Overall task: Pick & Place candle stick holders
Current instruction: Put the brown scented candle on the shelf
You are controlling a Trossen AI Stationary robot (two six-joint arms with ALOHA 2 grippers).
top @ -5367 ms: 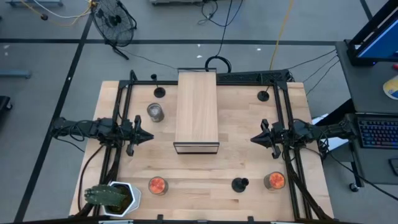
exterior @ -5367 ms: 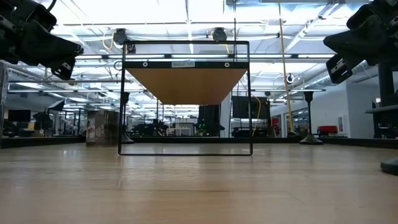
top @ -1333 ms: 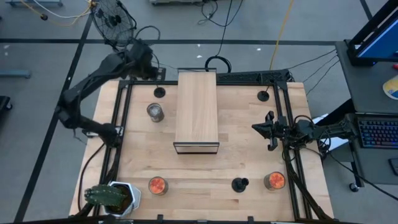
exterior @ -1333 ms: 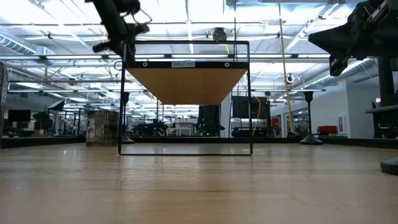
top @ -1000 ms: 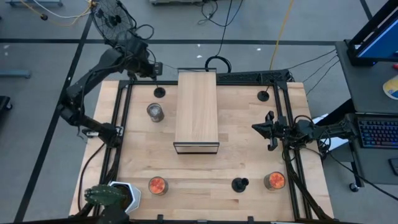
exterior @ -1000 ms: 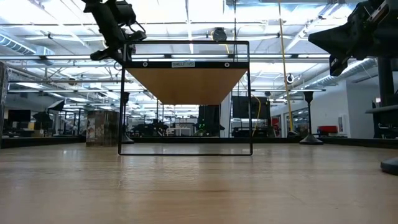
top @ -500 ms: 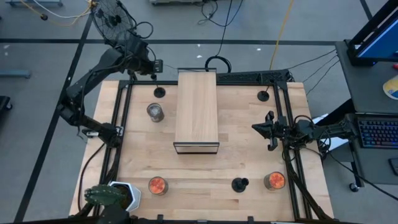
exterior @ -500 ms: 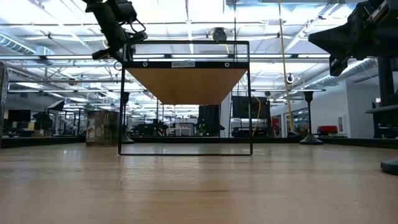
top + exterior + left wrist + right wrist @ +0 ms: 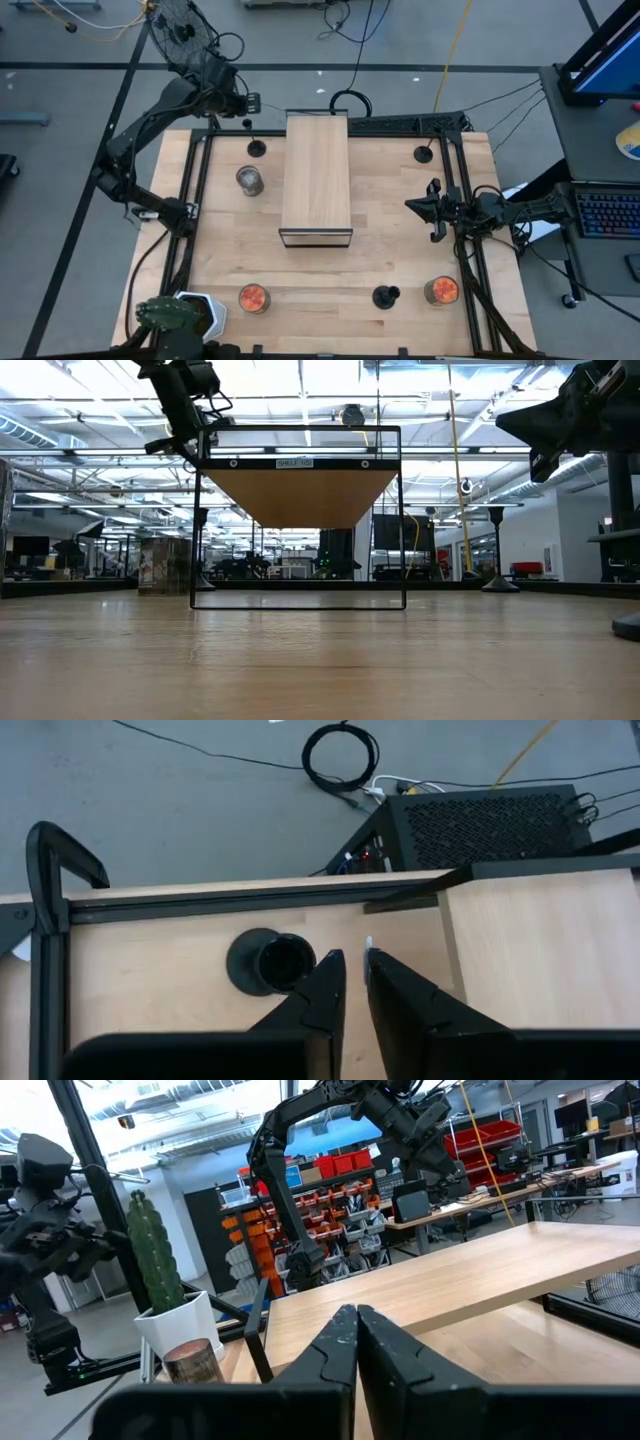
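Tool (image 9: 354, 960) of the left arm hovers at the upper left of the high view, fingers a narrow slit apart, holding nothing, above one candle stick holder (image 9: 270, 961) on the worktop (image 9: 400, 230). Right tool (image 9: 432, 209) waits mid-right, closed, empty.

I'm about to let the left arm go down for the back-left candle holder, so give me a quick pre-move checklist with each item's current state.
1. Left gripper above the back-left candle stick holder: not ok, it sits to one side.
2. Fingers open enough: not ok; only a narrow gap shows.
3. Holder upright on the table: ok.
4. Clear of the wooden shelf: ok, shelf stands beside.
5. Right gripper parked away: ok.
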